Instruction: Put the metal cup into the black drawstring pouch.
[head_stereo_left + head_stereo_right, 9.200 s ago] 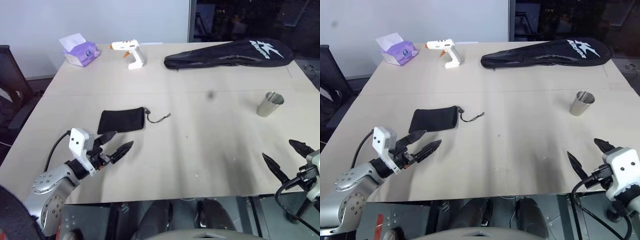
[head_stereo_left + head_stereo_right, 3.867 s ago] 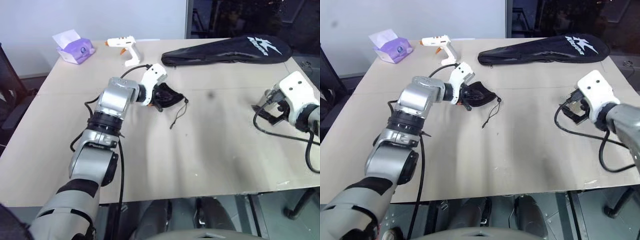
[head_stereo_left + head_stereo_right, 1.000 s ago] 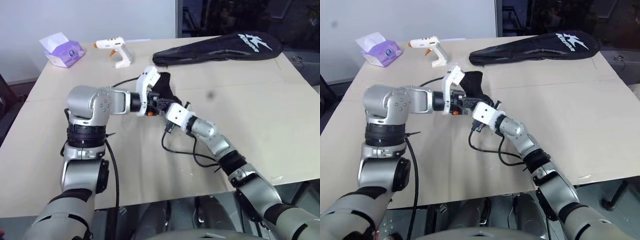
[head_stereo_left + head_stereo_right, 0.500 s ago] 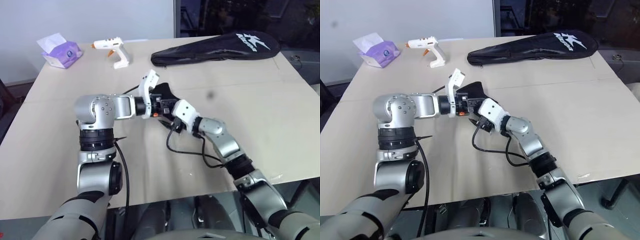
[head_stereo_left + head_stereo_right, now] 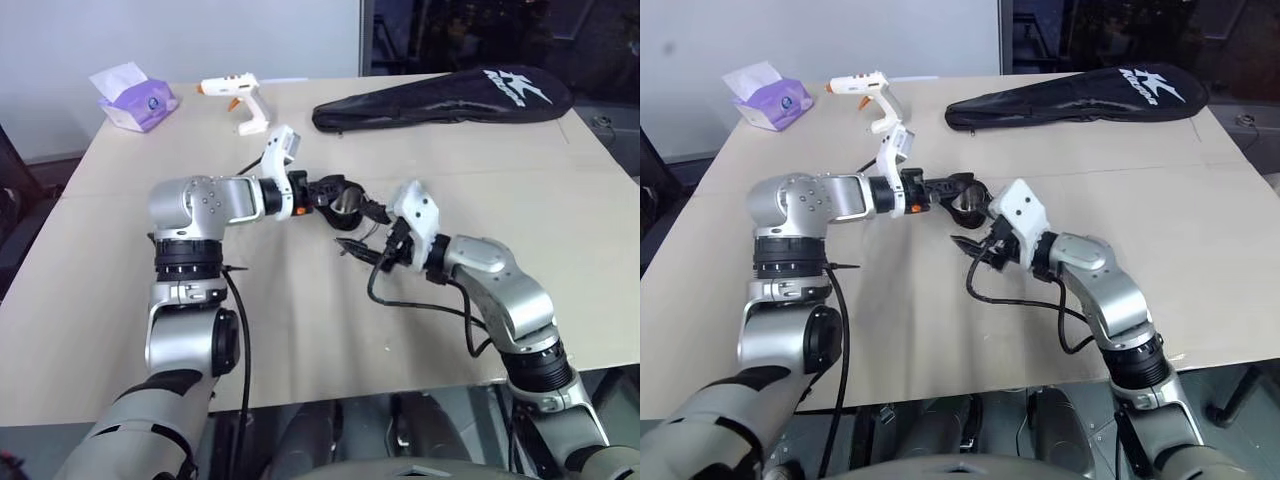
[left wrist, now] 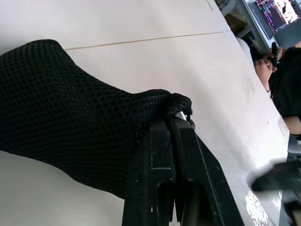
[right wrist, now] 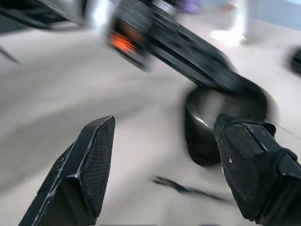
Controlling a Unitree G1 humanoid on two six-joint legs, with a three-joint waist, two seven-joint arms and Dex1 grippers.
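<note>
Above the middle of the tan table [image 5: 560, 200], the left gripper [image 5: 338, 190] holds its two fingers pressed together on the rim of the black drawstring pouch [image 5: 347, 203], which hangs from them just clear of the tabletop, its mouth open and round; a shiny glint inside the mouth appears to be the metal cup [image 5: 969, 203], though little of it can be made out; the right gripper [image 5: 362, 230] sits just beside the pouch, fingers spread wide and empty; at the far edge lie a long black bag [image 5: 440, 98], a white glue gun [image 5: 240, 98] and a purple tissue box [image 5: 135, 90].
</note>
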